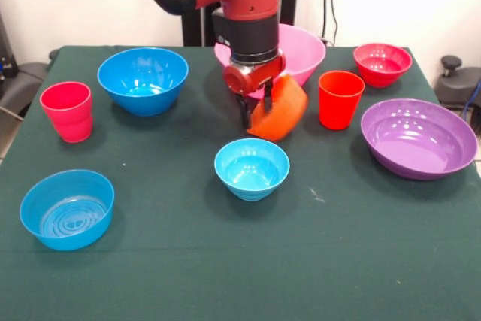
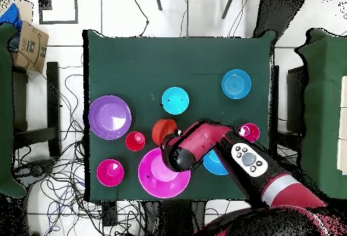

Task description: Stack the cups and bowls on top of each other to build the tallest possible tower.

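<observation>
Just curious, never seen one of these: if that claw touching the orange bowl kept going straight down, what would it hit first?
Probably the green table cloth, just behind the small light-blue plastic bowl; the open gripper touches the tilted small orange plastic bowl, though depth is unclear.

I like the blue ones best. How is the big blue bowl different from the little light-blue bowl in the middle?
The deep blue bowl is bigger and darker; the small light-blue bowl is smaller and paler. The blue one sits farther back beside the pinkish-red cup; the light-blue one sits just below the gripper touching the orange bowl. Both stand upright and empty.
</observation>
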Controlling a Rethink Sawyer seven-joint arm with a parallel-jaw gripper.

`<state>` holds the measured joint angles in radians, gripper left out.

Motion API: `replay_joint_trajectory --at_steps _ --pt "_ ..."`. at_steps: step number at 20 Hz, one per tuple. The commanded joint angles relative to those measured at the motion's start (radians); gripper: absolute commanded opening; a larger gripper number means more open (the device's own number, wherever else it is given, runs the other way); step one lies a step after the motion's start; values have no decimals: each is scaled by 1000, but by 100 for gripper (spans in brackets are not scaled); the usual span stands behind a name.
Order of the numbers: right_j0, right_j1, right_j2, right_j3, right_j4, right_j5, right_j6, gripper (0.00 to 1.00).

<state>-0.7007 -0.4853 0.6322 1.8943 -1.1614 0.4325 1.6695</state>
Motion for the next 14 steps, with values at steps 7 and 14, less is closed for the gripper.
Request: replay_joint_trajectory --at_steps 7,14 --pt "47 37 -123 -93 -70 -20 -2 100" --pt "6 -14 -71 -51 19 25 -79 100"
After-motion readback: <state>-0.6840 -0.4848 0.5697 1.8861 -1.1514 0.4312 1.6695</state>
